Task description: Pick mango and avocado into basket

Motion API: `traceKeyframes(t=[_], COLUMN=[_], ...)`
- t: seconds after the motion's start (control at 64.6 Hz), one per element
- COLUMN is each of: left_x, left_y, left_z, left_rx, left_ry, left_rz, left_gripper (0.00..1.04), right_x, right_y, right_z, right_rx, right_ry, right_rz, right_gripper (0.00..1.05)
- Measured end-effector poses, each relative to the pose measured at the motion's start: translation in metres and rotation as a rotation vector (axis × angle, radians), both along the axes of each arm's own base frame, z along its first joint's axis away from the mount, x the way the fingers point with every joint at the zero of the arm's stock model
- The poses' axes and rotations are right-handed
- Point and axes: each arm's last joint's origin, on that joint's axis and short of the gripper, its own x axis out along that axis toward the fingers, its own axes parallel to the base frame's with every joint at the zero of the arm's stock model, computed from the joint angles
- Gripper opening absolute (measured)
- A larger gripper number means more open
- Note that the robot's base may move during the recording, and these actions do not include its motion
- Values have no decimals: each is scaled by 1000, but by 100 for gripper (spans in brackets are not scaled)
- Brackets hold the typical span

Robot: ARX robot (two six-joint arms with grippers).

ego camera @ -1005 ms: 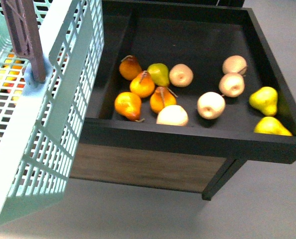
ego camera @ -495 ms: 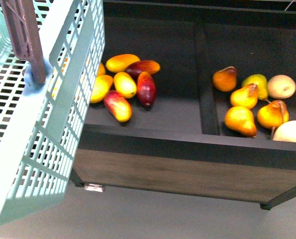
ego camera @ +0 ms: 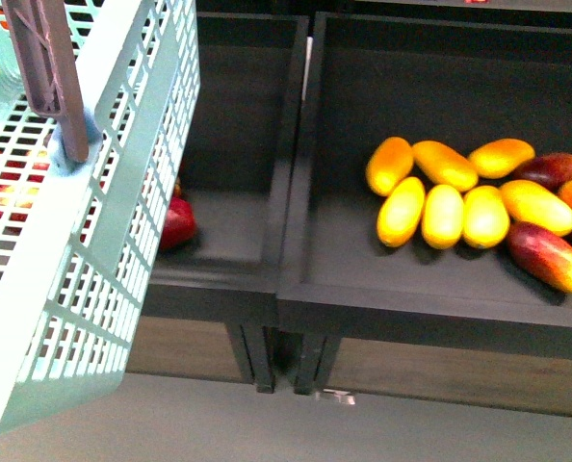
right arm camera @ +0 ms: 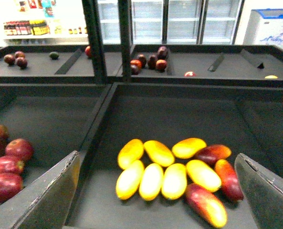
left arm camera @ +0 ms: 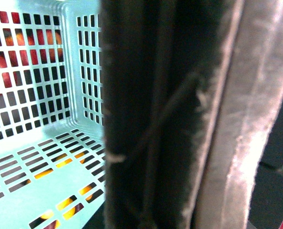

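Lying clustered on the dark floor of the right-hand bin, the mangoes are smooth ovals, mostly yellow-orange, a few flushed red. Bare floor lies before and behind them, and the bin's raised front lip is near. The right gripper faces them spread wide, holding nothing. The teal basket tilts at the left, its brown handle filling the left wrist view, so the left gripper's state cannot be told. What may be the avocado, small and dark green, sits in a far bin.
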Motion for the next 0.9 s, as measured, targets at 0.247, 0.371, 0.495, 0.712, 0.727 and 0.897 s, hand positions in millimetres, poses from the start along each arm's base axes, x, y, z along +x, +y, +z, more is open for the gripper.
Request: traceKeyframes(t=[0.247, 0.371, 0.495, 0.712, 0.727, 0.897], left_x=[0, 0, 0, 0, 0, 1], left_y=[0, 0, 0, 2, 3, 3], left_z=[0, 0, 0, 0, 0, 0], left_rx=[2, 2, -1, 10, 11, 26], left_ry=[0, 0, 1, 0, 0, -1], left_rz=[7, 2, 0, 19, 22, 26], left_gripper=[15, 15, 15, 15, 15, 15], right_x=[0, 0, 0, 0, 0, 0], right_y=[0, 0, 0, 0, 0, 0], right_z=[0, 0, 0, 0, 0, 0], right_rx=[0, 0, 0, 0, 0, 0], right_ry=[1, 1, 0, 1, 1, 1], right_rz=[0, -1, -1, 7, 7, 4], right_gripper=[96, 96, 96, 96, 96, 96])
